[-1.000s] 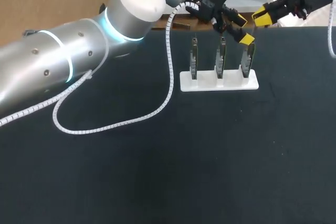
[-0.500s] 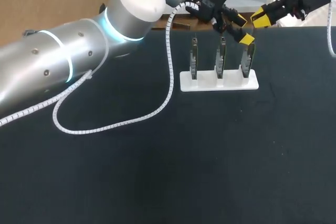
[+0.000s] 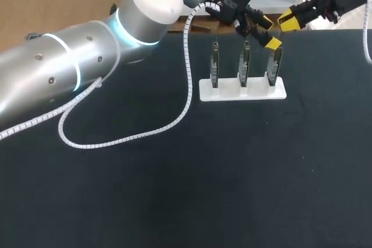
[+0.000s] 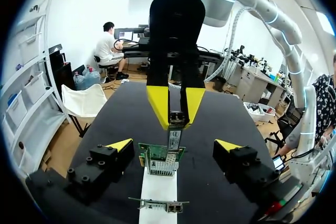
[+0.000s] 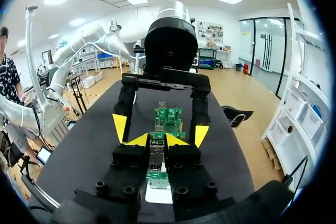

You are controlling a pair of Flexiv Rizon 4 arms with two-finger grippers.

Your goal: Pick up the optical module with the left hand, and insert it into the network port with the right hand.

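In the head view, a white base (image 3: 232, 92) is seen on the dark table (image 3: 174, 190), with three boards (image 3: 244, 65) stood upright in it in a row. The left gripper (image 3: 268, 33) is held over the right-hand board, its yellow tips spread. The right gripper (image 3: 289, 19) is placed just beyond, at the table's far edge. The module cannot be made out here. A white coiled cable (image 3: 187, 85) is draped from the left arm onto the table.

In the left wrist view, the left gripper (image 4: 173, 145) is shown wide open, with nothing touched by its fingers (image 4: 119, 144). Ahead of it the right gripper (image 4: 176, 106) is pointed down, and the module (image 4: 175, 137) is pinched between its tips. The module's lower end is met by the top of a board beyond the nearest one – whether it is seated in the port cannot be told.

In the right wrist view, the right gripper (image 5: 157, 140) is closed on the module (image 5: 156, 156) from both sides. The left gripper (image 5: 160, 130) is faced just ahead – its tips spread – with the boards (image 5: 168, 115) lined up between them.
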